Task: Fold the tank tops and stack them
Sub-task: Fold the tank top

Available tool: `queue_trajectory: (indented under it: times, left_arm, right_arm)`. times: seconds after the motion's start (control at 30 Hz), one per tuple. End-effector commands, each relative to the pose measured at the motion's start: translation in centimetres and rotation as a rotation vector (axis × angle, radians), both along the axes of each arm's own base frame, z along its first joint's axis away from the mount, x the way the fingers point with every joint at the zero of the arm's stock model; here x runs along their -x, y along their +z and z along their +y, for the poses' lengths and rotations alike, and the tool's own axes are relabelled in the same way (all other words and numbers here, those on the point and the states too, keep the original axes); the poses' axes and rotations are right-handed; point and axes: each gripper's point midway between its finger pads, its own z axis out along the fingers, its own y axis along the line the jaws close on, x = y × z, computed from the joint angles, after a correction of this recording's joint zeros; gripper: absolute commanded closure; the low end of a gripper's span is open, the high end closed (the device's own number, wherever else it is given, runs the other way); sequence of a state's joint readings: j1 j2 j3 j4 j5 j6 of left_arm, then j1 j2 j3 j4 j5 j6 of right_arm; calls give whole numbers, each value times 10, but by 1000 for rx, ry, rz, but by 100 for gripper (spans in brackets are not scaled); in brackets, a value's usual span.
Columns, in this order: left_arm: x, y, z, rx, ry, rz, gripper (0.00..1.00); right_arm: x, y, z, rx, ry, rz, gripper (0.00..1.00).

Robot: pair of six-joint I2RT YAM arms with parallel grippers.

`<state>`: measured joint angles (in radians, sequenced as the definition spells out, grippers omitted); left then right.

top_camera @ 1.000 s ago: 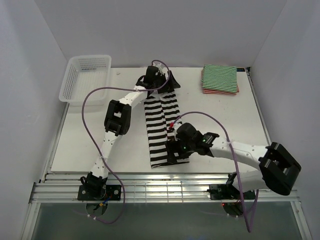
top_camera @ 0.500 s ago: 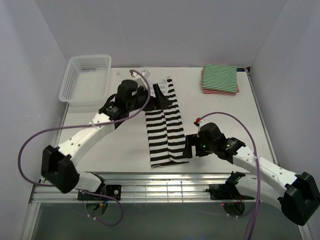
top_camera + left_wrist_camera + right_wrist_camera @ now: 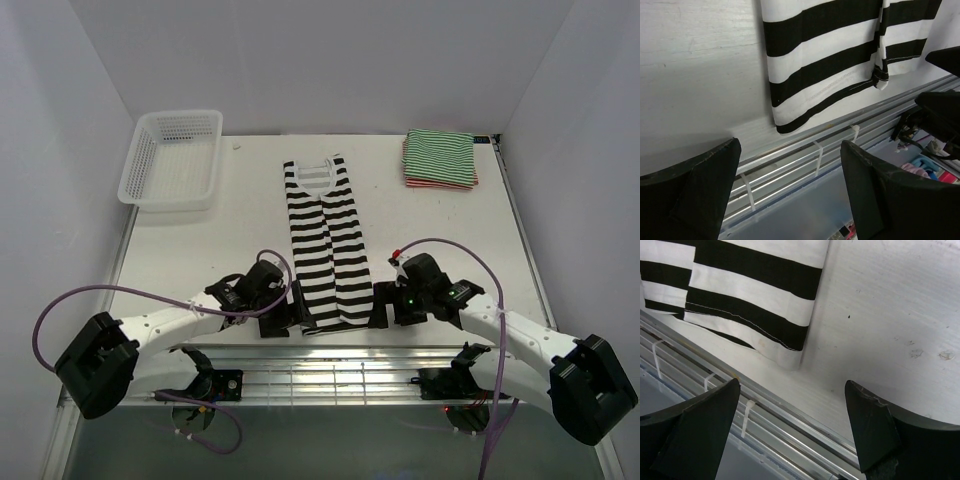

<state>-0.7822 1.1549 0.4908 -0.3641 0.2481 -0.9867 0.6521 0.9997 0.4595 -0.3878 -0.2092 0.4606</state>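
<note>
Both of my grippers flank the hem of the black-and-white tank top [image 3: 325, 245], fingers spread wide, holding nothing; my left gripper [image 3: 288, 320] sits just beside the hem's left corner, at 7 o'clock from the top's middle; my right gripper [image 3: 382, 305] sits just beside the right corner, at 5 o'clock; the top lies flat as a long strip, long axis running 12 to 6, neckline at 12; the folded green-and-white tank top [image 3: 440, 155] rests on the red-and-white tank top [image 3: 440, 184] at 2 o'clock, well apart.
</note>
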Motion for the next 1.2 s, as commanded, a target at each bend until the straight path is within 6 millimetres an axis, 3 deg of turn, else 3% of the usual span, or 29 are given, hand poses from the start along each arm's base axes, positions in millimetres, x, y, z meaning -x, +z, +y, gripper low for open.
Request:
queue_trajectory:
  times: [0.0,0.1,0.17,0.23,0.27,0.33,0.37,0.6,0.8,0.83,0.87,0.9,1.0,1.17]
  left_arm:
    - [-7,7,-13,29,28,-7,10]
    - [-4,-7,-14,-19,15,19,28]
    - [-3,-18,-9,-64,14,31,34]
    - [-1,-25,-7,-86,11,44,47]
    - [1,-28,-7,-90,2,55,53]
    - [-1,-27,-11,-89,-6,54,66]
    - [-1,-28,-11,-95,-14,54,70]
    - [-9,-26,-14,-107,-8,38,98]
    - [-14,-18,-18,-90,-1,21,100]
    - [-14,-16,-19,-83,0,16,100]
    - [-16,-13,-20,-77,5,8,100]
    - [-17,-12,-21,-73,8,5,100]
    - [-20,-2,-23,-53,29,-9,100]
    - [-31,17,-30,-20,65,-42,100]
  right_arm:
    - [4,-6,7,-41,16,35,9]
    - [5,-11,8,-51,3,57,5]
    - [5,-15,6,-43,-8,70,0]
    - [3,-17,4,-32,-22,68,11]
    - [3,-20,1,-19,-34,71,28]
    - [2,-21,1,-15,-41,71,42]
    - [0,-23,-1,-6,-49,76,54]
    - [-6,-24,2,5,-40,70,65]
    - [-17,-19,11,-15,-2,29,72]
    - [-18,-18,13,-21,5,25,76]
    - [-17,-18,16,-31,24,29,89]
    - [-20,-16,17,-38,34,17,92]
    - [-24,-4,23,-75,55,-26,92]
    - [-45,33,23,-100,26,-183,92]
